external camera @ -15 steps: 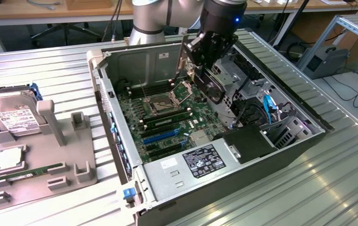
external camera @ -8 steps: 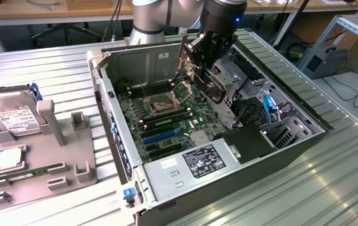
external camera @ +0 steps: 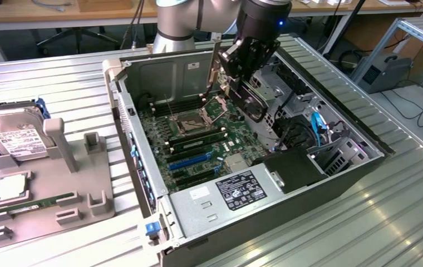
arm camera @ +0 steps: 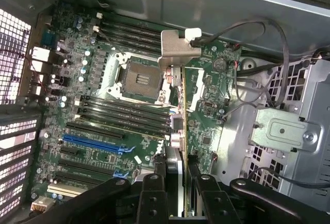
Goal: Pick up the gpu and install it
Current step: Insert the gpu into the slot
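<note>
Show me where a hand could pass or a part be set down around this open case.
Bare ribbed table lies at the exterior view's right of the case, and farther back than the grey fixture. Crowded: over the motherboard, where the tool holds the gpu.

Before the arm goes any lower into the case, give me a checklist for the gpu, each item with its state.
1. Grip: the gripper is shut on the gpu, card held edge-on. Ok.
2. Bracket: the silvery bracket sits at the card's end away from the gripper. Ok.
3. Seated: in the exterior view the card hangs above the motherboard. Not ok.
4. Over a slot: in the wrist view the card lies beside the CPU socket, apart from the blue slot. Not ok.
5. Blue slot free: nothing plugged in it. Ok.
6. Grey cable near the bracket, touching or apart: cannot tell.
</note>
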Motion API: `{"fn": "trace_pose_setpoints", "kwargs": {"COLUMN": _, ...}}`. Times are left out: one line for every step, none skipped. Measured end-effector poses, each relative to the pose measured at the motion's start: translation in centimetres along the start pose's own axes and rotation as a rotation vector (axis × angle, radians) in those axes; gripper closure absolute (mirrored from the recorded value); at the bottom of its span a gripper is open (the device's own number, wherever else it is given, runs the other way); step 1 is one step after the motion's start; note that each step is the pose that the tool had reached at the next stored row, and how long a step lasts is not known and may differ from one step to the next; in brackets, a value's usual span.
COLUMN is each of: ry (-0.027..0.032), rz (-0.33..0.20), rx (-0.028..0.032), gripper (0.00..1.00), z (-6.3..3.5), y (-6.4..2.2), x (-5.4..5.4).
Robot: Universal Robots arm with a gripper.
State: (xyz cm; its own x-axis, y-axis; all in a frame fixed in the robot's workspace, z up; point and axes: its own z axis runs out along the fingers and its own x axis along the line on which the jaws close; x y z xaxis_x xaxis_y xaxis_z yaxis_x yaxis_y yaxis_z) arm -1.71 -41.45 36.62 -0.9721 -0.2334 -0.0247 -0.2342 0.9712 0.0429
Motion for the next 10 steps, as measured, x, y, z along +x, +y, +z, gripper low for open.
{"fn": "trace_pose_setpoints", "kwargs": {"ry": 0.0001, "rz": -0.003, "rx": -0.0001, "gripper": 0.73, "z": 0.0, "y": 0.0, "x": 0.0}}
{"fn": "trace_pose_setpoints", "kwargs": {"ry": 0.0002, "rz": -0.006, "rx": -0.0002, "gripper": 0.73, "z": 0.0, "y": 0.0, "x": 0.0}}
{"fn": "trace_pose_setpoints", "kwargs": {"ry": 0.0004, "rz": -0.009, "rx": -0.0003, "gripper": 0.73, "z": 0.0, "y": 0.0, "x": 0.0}}
{"fn": "trace_pose_setpoints", "kwargs": {"ry": 0.0005, "rz": -0.011, "rx": -0.0003, "gripper": 0.73, "z": 0.0, "y": 0.0, "x": 0.0}}
{"fn": "trace_pose_setpoints", "kwargs": {"ry": 0.0006, "rz": -0.014, "rx": -0.0004, "gripper": 0.73, "z": 0.0, "y": 0.0, "x": 0.0}}
{"fn": "trace_pose_setpoints", "kwargs": {"ry": 0.0007, "rz": -0.016, "rx": -0.0005, "gripper": 0.73, "z": 0.0, "y": 0.0, "x": 0.0}}
{"fn": "trace_pose_setpoints", "kwargs": {"ry": 0.0008, "rz": -0.019, "rx": -0.0005, "gripper": 0.73, "z": 0.0, "y": 0.0, "x": 0.0}}
{"fn": "trace_pose_setpoints", "kwargs": {"ry": 0.0009, "rz": -0.021, "rx": -0.0006, "gripper": 0.73, "z": 0.0, "y": 0.0, "x": 0.0}}
{"fn": "trace_pose_setpoints", "kwargs": {"ry": 0.001, "rz": -0.024, "rx": -0.0007, "gripper": 0.73, "z": 0.0, "y": 0.0, "x": 0.0}}
{"fn": "trace_pose_setpoints", "kwargs": {"ry": 0.0011, "rz": -0.026, "rx": -0.0007, "gripper": 0.73, "z": 0.0, "y": 0.0, "x": 0.0}}
